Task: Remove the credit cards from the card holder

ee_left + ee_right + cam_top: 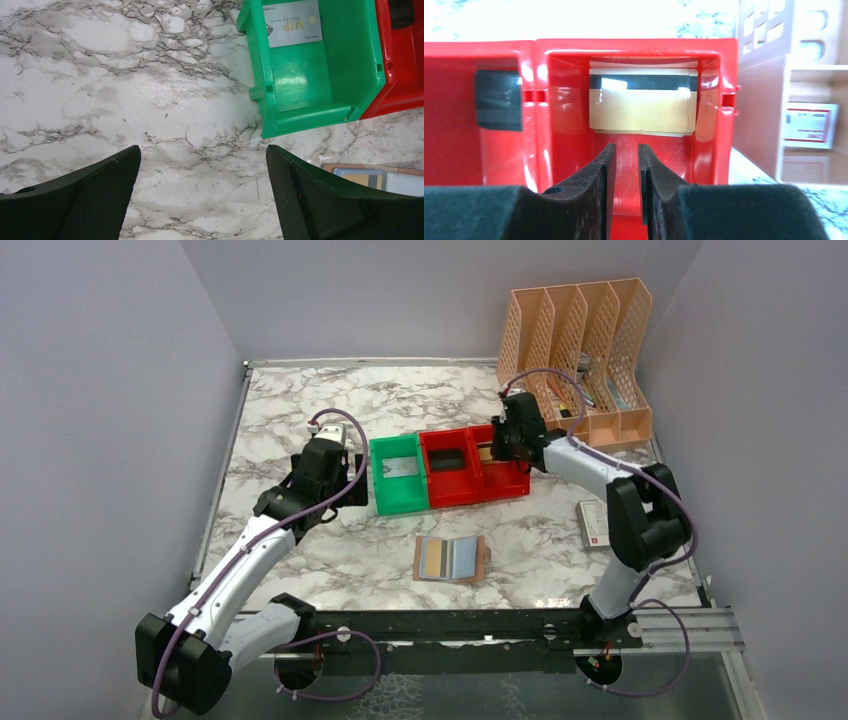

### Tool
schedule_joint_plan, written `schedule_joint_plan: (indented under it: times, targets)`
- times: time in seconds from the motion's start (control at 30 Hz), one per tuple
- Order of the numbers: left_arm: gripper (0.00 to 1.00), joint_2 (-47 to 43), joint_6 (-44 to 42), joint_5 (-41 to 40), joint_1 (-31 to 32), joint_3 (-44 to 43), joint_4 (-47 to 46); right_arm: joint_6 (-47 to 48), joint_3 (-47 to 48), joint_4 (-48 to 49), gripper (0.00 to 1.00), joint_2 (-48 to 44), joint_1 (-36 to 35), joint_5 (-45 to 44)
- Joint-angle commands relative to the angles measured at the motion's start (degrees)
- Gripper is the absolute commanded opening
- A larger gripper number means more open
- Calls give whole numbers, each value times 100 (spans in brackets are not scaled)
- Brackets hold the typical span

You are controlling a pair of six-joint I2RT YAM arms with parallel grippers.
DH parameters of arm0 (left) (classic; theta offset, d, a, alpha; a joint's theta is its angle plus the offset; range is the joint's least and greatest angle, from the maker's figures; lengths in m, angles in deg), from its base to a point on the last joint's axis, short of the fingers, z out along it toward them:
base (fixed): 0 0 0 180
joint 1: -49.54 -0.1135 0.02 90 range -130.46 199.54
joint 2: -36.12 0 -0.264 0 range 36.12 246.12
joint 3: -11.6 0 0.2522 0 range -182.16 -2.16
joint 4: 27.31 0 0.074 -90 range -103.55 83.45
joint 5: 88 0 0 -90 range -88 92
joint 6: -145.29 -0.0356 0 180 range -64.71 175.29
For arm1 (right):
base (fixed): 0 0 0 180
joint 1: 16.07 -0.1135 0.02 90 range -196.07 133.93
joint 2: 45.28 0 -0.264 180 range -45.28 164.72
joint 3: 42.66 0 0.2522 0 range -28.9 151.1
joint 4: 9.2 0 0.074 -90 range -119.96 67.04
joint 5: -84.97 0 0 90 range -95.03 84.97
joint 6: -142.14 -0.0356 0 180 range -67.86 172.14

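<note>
1. Presently the right gripper (626,148) hangs over the right-hand red bin (720,130), jaws slightly parted and empty; a gold card (641,109) lies inside.
2. The left gripper (202,152) gapes wide beside the green bin (361,60).
3. The card holder (452,559) lies open, near centre.

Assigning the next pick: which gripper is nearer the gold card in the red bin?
Right. The right gripper hangs over the red bin, the gold card just ahead of it; the left gripper is over the table, left of the green bin.
</note>
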Motion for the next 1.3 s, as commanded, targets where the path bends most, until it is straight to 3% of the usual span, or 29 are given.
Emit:
schedule_joint_plan:
  times: [0.0,0.2,0.43,0.5,0.6,0.77,0.87,1.07,1.27]
  targets:
    - [99,-5,9,63,-24,-9,-107,-7,-176,5,26,-797,-33,19]
    - [99,-52,19,61,-30,-2,-111,-351,-724,282,41,-1935,-31,6]
    - [99,-104,18,45,-32,-3,-126,-1456,-1934,871,91,-3114,-22,536]
    - [99,-126,18,45,-28,2,-136,-1661,-2131,931,97,-3277,-22,952]
    - [99,-122,26,29,-29,9,-151,-1914,-2536,1383,94,-3535,-22,2039]
    - [99,-126,44,29,-30,3,-166,-2729,-3182,2541,78,-3524,-213,3250]
    - [99,-126,49,24,-28,15,-170,-2581,-2984,2236,74,-3381,-869,2703]
    - [99,-125,58,-32,-24,22,-162,-2398,-2503,1431,62,-3030,-2379,716]
    - [99,-145,79,-51,-24,34,-166,-2603,-2422,1029,54,-2731,-3076,139]
